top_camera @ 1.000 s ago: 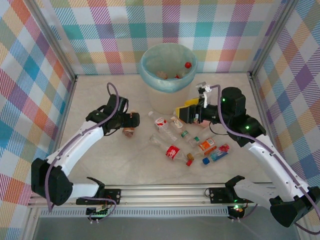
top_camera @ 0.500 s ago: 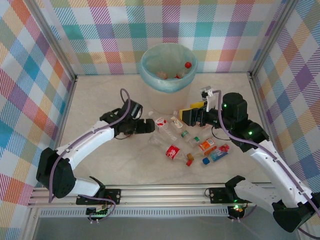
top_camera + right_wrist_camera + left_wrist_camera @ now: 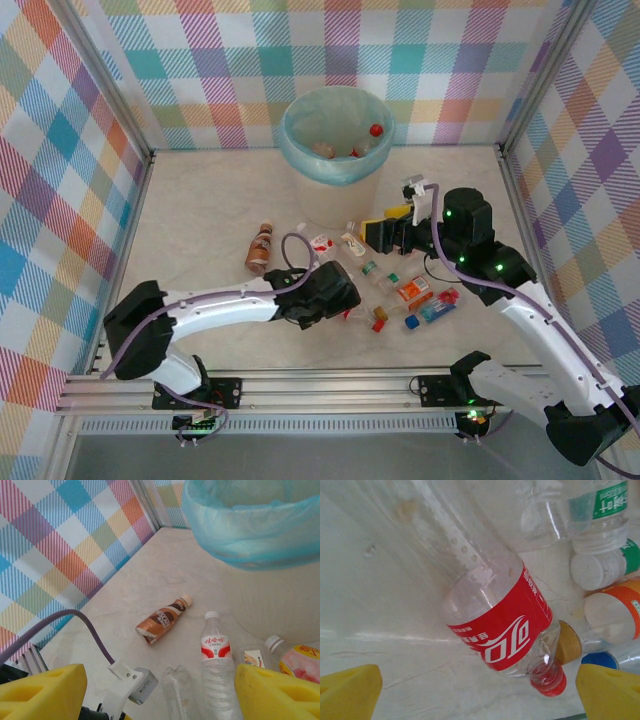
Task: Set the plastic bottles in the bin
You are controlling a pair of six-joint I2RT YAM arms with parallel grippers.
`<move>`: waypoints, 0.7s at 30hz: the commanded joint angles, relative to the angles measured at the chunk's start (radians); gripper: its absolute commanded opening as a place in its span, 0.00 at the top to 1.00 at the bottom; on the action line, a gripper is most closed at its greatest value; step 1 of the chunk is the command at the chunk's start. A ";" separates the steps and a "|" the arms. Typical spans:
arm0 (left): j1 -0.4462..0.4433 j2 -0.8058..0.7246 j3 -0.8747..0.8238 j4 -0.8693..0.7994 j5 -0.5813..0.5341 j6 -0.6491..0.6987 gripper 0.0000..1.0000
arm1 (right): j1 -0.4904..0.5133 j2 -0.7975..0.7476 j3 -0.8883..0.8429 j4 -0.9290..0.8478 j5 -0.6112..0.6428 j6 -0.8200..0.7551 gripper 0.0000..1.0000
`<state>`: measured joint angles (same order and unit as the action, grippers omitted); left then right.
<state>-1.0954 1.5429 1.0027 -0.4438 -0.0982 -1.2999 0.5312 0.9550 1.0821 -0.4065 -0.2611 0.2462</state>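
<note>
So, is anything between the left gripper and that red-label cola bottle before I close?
Nothing visible does. The left gripper hangs open over the red-label bottle, which lies between its fingers in the wrist view. An orange-label bottle crowds its cap end near one finger and may get nudged.

Red-labelled bottle (image 3: 502, 632), base cut off by the left wrist view's top edge; bin (image 3: 250, 537), far rim out of frame; binned bottles (image 3: 323, 150), labels too small to read.

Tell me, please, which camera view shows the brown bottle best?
The right wrist view: the brown bottle lies large and unblocked, label and pale cap plain. The top view shows the bottle small and less detailed.
</note>
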 commanded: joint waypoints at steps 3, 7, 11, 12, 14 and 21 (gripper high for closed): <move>-0.029 0.069 0.030 0.084 -0.043 -0.211 0.01 | 0.004 -0.055 -0.012 -0.023 0.029 -0.050 0.22; -0.029 0.104 0.031 0.128 -0.064 -0.278 0.01 | 0.004 -0.085 -0.023 -0.033 0.049 -0.073 0.22; -0.027 0.154 0.055 0.133 -0.053 -0.276 0.01 | 0.004 -0.094 -0.038 -0.043 0.065 -0.095 0.22; -0.027 0.170 0.057 0.142 -0.042 -0.279 0.01 | 0.004 -0.094 -0.041 -0.043 0.066 -0.100 0.22; -0.027 0.198 0.054 0.157 -0.019 -0.293 0.02 | 0.004 -0.092 -0.050 -0.041 0.065 -0.101 0.22; -0.027 0.206 0.030 0.174 -0.042 -0.303 0.15 | 0.004 -0.085 -0.071 -0.020 0.054 -0.095 0.22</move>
<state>-1.1168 1.7626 1.0393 -0.2726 -0.1158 -1.5871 0.5312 0.8696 1.0218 -0.4393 -0.2054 0.1673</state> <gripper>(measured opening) 0.858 0.784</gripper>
